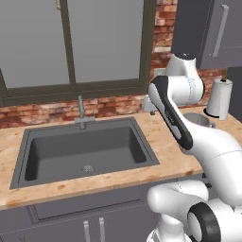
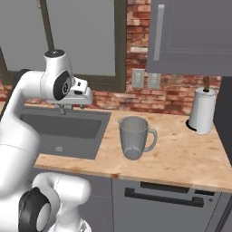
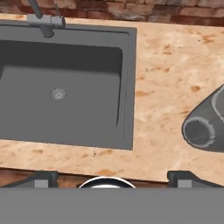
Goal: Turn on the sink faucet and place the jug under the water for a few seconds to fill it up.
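One sink (image 1: 33, 142), one faucet (image 1: 81, 111) behind it, one jug (image 2: 134, 137) and one paper-towel roll (image 2: 202, 110) right of sink.

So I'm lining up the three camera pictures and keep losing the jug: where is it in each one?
Left base view: the jug peeks out behind the arm, right of the sink.
Right base view: centre, upright on the counter, right of the sink.
Hand view: far right edge, cut off.
Shared landmark: the sink faucet.
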Available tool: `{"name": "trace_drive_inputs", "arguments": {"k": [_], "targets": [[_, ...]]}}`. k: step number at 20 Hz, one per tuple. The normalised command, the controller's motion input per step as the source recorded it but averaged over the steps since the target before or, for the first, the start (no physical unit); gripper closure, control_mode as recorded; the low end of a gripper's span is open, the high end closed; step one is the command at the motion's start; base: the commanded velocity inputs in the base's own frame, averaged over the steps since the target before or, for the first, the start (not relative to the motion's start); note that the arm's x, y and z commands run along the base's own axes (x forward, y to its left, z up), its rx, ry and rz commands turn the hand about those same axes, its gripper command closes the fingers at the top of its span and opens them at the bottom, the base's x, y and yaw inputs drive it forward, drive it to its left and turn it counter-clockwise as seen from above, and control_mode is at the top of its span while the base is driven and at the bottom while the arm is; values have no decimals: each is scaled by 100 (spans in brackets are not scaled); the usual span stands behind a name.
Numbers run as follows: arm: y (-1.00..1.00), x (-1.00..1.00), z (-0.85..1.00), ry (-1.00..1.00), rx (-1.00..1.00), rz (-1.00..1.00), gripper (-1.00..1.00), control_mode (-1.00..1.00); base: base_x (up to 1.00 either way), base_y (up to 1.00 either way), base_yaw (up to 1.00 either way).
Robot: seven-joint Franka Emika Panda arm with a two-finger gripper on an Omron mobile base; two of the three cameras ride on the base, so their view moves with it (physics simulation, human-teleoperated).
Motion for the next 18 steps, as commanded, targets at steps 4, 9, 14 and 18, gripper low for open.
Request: {"name": "trace_drive_inputs", "arguments": {"k": [4, 9, 14, 18], "targets": [[0, 0, 0, 0, 0, 0, -100, 100, 6, -5, -2], [0, 0, 0, 0, 0, 0, -100, 100, 23, -25, 0], [0, 0, 0, 0, 0, 0, -100, 100, 19, -14, 0], [0, 0, 0, 0, 0, 0, -100, 100, 8, -1, 0]]}}
